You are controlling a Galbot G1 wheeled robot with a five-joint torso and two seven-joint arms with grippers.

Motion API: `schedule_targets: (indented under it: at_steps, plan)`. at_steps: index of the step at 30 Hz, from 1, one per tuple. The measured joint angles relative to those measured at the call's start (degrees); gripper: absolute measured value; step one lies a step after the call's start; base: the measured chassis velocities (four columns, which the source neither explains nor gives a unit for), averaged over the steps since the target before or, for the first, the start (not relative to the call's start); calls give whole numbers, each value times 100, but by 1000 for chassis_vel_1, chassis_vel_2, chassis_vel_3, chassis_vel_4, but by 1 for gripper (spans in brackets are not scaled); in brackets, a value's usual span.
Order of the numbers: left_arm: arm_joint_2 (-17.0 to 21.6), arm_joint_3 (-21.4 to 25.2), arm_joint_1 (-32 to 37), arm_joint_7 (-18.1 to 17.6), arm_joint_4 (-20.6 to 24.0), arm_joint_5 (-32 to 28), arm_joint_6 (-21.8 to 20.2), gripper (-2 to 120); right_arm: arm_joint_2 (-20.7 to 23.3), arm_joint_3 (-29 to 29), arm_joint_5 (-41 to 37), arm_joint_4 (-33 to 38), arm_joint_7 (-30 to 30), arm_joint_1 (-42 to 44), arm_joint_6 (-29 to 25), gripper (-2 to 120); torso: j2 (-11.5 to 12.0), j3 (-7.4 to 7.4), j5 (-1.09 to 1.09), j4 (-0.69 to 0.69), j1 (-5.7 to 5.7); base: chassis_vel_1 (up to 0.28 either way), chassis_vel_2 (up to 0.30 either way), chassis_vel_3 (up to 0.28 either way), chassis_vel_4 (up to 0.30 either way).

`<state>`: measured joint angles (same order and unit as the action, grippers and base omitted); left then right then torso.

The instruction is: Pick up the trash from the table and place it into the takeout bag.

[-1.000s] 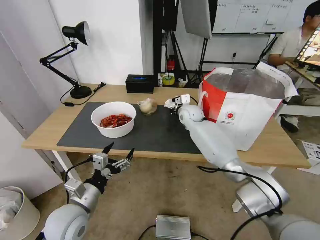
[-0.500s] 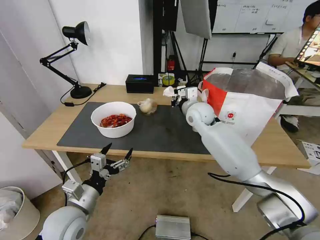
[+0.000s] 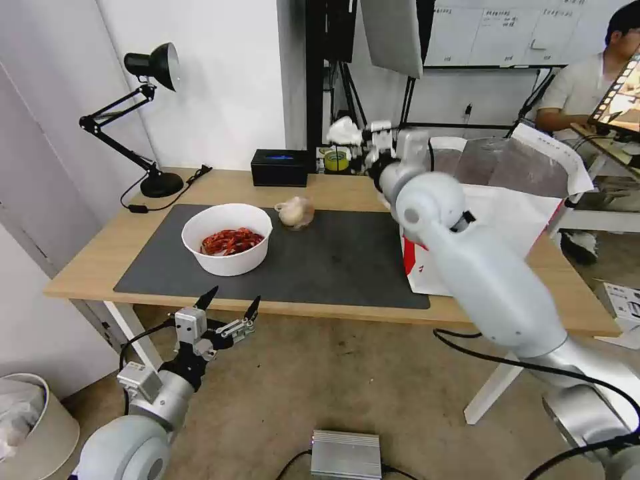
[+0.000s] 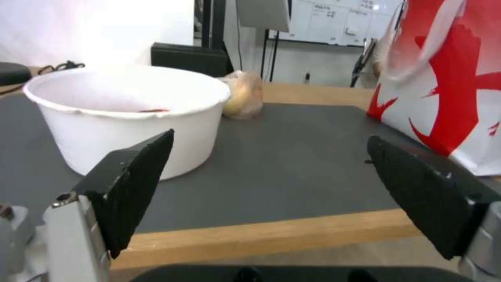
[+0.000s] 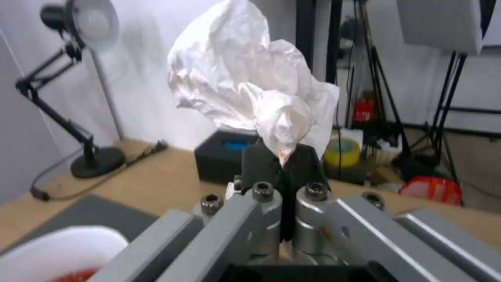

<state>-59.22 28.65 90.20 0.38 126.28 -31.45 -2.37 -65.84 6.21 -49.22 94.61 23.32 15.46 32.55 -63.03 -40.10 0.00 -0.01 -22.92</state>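
Right gripper [image 5: 282,166] clamped on crumpled tissue [image 5: 250,84], raised above desk [image 3: 93,257] just left of takeout bag [image 3: 513,200]. Left gripper [image 3: 227,310] spread wide, idle in front of desk's front edge, facing bowl [image 3: 228,238].

Right gripper [image 3: 360,141]: now raised well above the surface, up from mat level beside the bag [image 3: 507,220] a second ago; jaws closed on the tissue [image 3: 343,131].
Tissue: lifted with it, now level with the bag's rim.
Right arm: swung up, now covering the bag's red side.
Left gripper [image 3: 227,312]: still at the same height.
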Motion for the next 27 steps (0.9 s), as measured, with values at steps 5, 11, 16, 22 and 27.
schedule_targets:
  at_steps: [5,11,16,22,27]
  plan:
    - [-36,143,115,-6,109,0,3,100,8,-107,-554,134,68,-391,6,0,0,0,0,1,0,0,0,0,0]
    - [-209,338,338,-12,264,27,16,100,238,-122,-548,246,324,-633,205,0,0,0,0,2,0,0,0,0,0]
    - [-218,336,343,-13,288,37,17,100,798,-312,-527,488,616,-448,437,0,0,0,0,1,0,0,0,0,0]
    - [-205,307,339,-12,303,38,17,100,1468,-607,-589,751,1021,-78,659,0,0,0,1,0,0,0,0,0,0]
    - [-202,262,306,-10,305,44,18,100,1743,-823,-983,850,1372,183,749,0,0,0,2,-1,0,0,0,0,0]
